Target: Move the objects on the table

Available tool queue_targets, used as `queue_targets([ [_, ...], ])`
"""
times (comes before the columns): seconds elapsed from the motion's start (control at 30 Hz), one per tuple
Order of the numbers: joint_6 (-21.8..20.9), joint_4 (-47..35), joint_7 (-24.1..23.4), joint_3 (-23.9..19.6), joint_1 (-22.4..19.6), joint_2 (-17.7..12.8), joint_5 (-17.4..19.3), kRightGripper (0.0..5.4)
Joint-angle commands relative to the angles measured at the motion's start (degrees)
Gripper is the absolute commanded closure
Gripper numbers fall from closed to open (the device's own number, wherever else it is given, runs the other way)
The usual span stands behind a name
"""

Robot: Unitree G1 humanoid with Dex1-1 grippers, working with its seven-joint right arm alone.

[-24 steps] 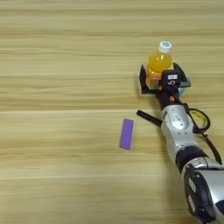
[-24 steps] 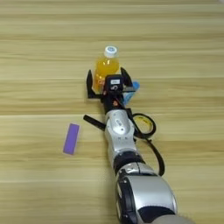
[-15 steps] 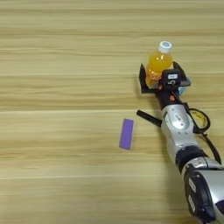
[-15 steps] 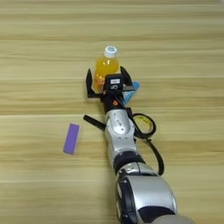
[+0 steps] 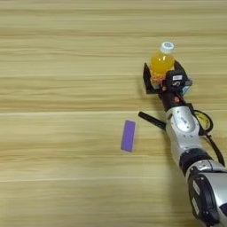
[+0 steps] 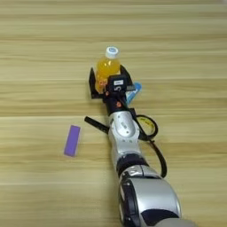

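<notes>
From the purple block (image 5: 128, 135) low centre and the black stick (image 5: 151, 120) by my forearm, my pincer (image 6: 108, 82) upper right stands spread around the orange bottle (image 6: 108, 66) on the worktop (image 5: 53, 88), ungripped, so I judge a nudge could topple it.

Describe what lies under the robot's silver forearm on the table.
A black pen-like stick runs under the silver forearm, its right end hidden. A black-and-yellow tape ring and a blue-and-white tube are partly covered.
</notes>
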Motion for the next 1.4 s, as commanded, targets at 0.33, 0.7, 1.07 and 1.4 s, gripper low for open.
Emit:
queue_targets([
  [0.33, 0.06, -1.37, -0.39, -0.28, -4.58, -1.29, 0.29, 1.89],
  [0.7, -1.46, -2.28, 0.91, -0.70, -4.32, -0.84, 1.36, 1.93],
  [1.07, -5.81, -7.94, 15.61, 1.32, -1.24, 2.78, 7.01, 1.97],
  [1.4, -2.46, -15.37, 34.77, 7.76, 4.55, 5.98, 12.23, 1.98],
])
